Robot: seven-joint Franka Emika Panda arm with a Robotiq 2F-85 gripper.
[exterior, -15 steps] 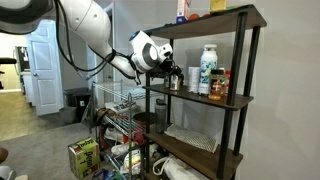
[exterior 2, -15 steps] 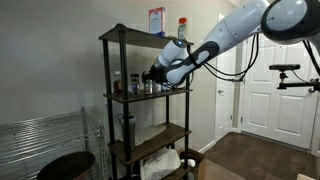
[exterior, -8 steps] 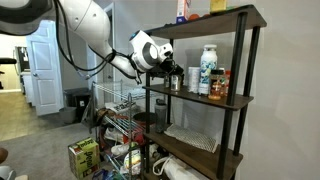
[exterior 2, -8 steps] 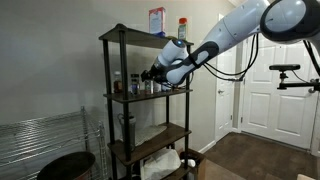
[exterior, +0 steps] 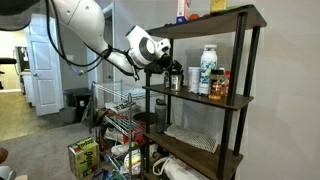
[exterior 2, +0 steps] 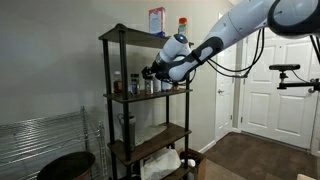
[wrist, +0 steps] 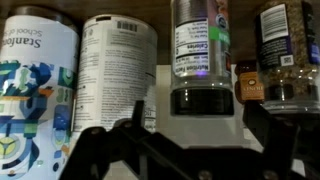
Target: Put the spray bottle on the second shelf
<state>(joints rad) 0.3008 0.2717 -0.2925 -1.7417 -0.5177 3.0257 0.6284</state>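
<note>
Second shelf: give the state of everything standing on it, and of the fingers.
second shelf: holds bottles and jars
fingers: open, empty
spray bottle: upright on second shelf, clear of fingers
tall white bottle: upright, cap on
red-capped jars: upright, lids on

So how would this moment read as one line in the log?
gripper: open | spray bottle: upright on second shelf, not gripped | tall white bottle: on same shelf

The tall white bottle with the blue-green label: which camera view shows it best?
An exterior view: the tall white bottle stands whole, cap to base. The wrist view cuts it to its label. Elsewhere it is too small to tell.
</note>
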